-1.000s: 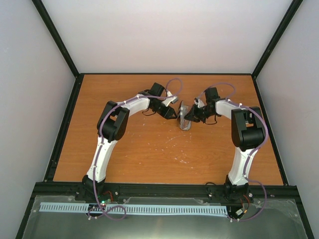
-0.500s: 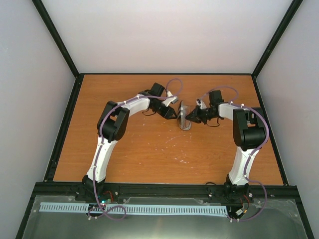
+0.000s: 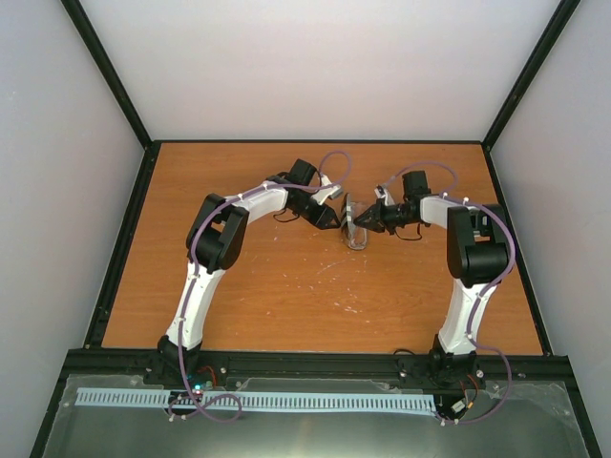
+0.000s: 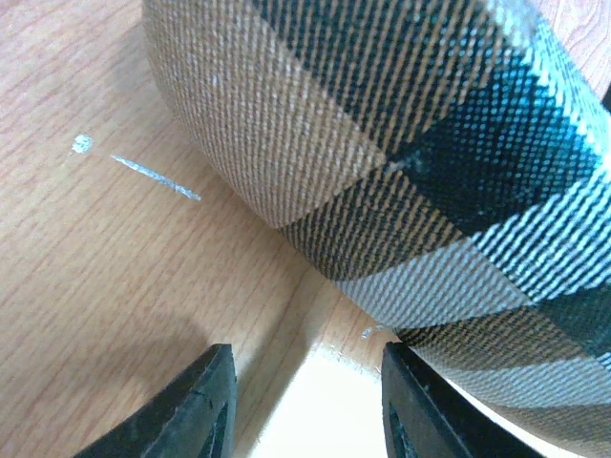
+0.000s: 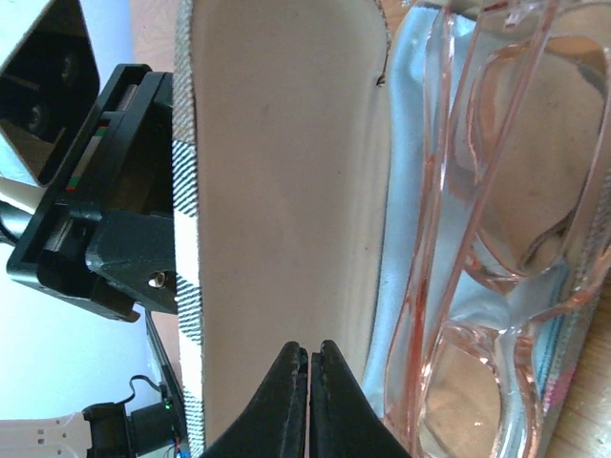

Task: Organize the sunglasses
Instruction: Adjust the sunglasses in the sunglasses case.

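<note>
The brown case with grey stripes (image 3: 355, 229) lies open at the table's middle, between both grippers. In the right wrist view the pinkish see-through sunglasses (image 5: 496, 258) lie folded in the case's lower half on a pale blue cloth (image 5: 406, 181). The lid's beige inner face (image 5: 286, 172) stands upright. My right gripper (image 5: 308, 358) is shut and empty, its tips at the lid's inner face. My left gripper (image 4: 305, 405) is open and empty, low on the table, just outside the case's woven shell (image 4: 401, 143). The left gripper (image 5: 105, 229) also shows behind the lid.
The wooden table (image 3: 286, 286) is bounded by a black frame and pale walls on three sides. Faint white scratches (image 4: 153, 176) mark the wood near the case. Both arms reach in from the near edge and meet at the case.
My right gripper has risen a little and turned slightly. The left arm and the case have stayed put.
</note>
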You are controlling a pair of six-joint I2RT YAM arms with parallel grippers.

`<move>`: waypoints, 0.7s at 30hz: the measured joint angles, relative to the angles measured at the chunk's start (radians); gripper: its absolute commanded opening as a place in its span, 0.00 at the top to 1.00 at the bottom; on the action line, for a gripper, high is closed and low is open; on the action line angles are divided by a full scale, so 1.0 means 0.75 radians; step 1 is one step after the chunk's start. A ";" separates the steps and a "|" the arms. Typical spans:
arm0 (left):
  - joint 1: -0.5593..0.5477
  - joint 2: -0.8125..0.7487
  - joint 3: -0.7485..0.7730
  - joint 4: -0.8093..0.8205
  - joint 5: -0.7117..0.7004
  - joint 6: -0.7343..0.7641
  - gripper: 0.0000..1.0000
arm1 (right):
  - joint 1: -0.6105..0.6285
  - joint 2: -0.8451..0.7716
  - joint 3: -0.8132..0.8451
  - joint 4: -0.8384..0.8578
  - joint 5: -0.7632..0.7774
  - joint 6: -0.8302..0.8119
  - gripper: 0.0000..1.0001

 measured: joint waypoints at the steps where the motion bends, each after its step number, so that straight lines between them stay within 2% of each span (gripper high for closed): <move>1: 0.000 0.000 0.000 0.001 0.000 0.000 0.56 | 0.000 0.005 0.007 -0.010 0.001 -0.009 0.97; 6: -0.001 0.000 0.000 0.000 -0.002 0.000 0.56 | -0.024 0.008 0.013 -0.044 0.047 -0.029 0.97; 13: -0.003 0.000 0.000 0.000 -0.002 -0.001 0.57 | -0.103 -0.023 0.032 -0.133 0.233 -0.064 0.97; 21: -0.005 0.000 0.000 0.000 -0.003 0.000 0.57 | -0.044 -0.023 0.039 -0.187 0.313 -0.103 0.97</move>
